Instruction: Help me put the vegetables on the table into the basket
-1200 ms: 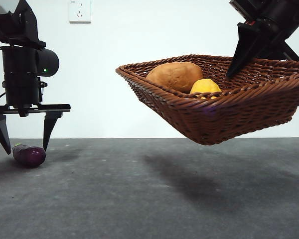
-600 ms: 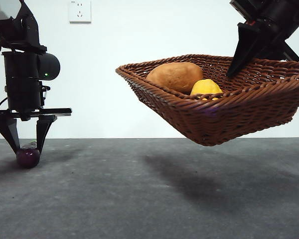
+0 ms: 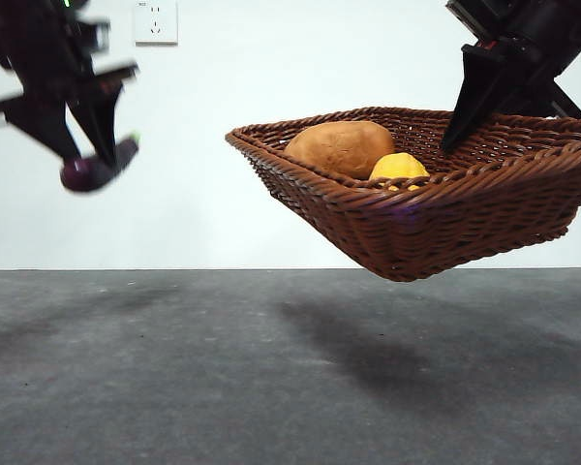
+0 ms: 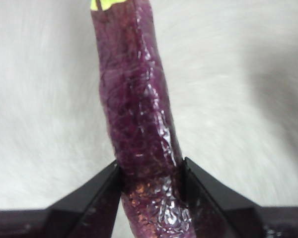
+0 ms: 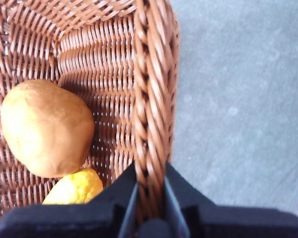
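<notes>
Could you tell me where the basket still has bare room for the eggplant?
Inside the basket, bare weave lies between the potato and the rim clamped by the right gripper. The potato and yellow vegetable crowd the other side. The left gripper holds the eggplant.

Glossy, wrinkled purple skin on the eggplant; matt black jaws pinch it. The basket is rough woven reddish-brown wicker. Potato looks dull, smooth; yellow vegetable bumpy. Table matt, speckled grey.
</notes>
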`<state>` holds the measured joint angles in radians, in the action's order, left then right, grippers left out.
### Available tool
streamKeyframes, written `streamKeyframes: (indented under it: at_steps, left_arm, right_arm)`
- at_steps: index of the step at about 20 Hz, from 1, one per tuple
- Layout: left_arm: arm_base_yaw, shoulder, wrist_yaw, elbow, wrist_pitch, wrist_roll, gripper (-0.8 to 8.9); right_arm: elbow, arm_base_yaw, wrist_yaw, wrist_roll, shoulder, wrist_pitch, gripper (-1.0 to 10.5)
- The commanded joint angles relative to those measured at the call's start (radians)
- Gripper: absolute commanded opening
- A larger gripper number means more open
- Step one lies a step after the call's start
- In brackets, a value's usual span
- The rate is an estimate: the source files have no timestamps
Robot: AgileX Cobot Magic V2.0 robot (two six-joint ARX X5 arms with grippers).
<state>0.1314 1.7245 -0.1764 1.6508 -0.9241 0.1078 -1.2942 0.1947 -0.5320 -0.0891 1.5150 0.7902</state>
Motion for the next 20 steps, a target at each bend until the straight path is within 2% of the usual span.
streamKeyframes:
  at_steps: [1,3,5,7,9,11,12,13,15,16,18,20]
  left_arm:
    - [0.008,-0.083,-0.082,-0.004,-0.055,0.282,-0.06]
    - [0.019,-0.159,-0.170,-0.004,-0.093,0.394,-0.06]
    - [0.061,-0.221,-0.191,-0.004,-0.139,0.470,-0.06]
    - [0.150,-0.265,-0.197,-0.004,-0.202,0.530,-0.06]
    - [0.289,-0.285,-0.143,-0.004,-0.266,0.583,-0.06]
    - [0.444,-0.284,-0.012,-0.004,-0.288,0.565,-0.06]
    - [0.499,-0.282,0.024,-0.004,-0.269,0.445,-0.06]
    - [0.534,-0.277,-0.006,-0.004,-0.245,0.309,-0.06]
    - [0.550,-0.275,-0.151,-0.004,-0.155,0.039,-0.06]
    - [0.550,-0.275,-0.215,-0.004,-0.098,-0.061,-0.06]
    - [0.557,-0.263,-0.237,-0.007,-0.014,-0.200,-0.07]
    - [0.561,-0.232,-0.243,-0.020,0.040,-0.295,-0.07]
  right_arm:
    - [-0.004,0.005,-0.018,0.016,-0.007,0.019,-0.1]
    - [-0.004,0.020,-0.019,0.015,-0.007,0.045,-0.1]
    - [-0.002,0.045,-0.017,0.008,-0.006,0.076,-0.1]
    - [-0.002,0.080,-0.013,0.009,0.008,0.077,-0.1]
    - [-0.002,0.109,-0.011,0.010,0.039,0.077,-0.1]
    - [-0.002,0.127,-0.010,0.010,0.078,0.085,-0.1]
    - [-0.002,0.133,-0.010,0.010,0.093,0.085,-0.1]
    - [-0.002,0.140,-0.002,0.017,0.100,0.074,-0.1]
    - [-0.002,0.140,0.013,0.055,0.104,0.023,-0.1]
    - [-0.002,0.140,0.013,0.086,0.104,-0.006,-0.1]
    - [-0.002,0.140,0.017,0.123,0.104,-0.043,-0.1]
    - [-0.002,0.140,0.034,0.161,0.104,-0.093,-0.1]
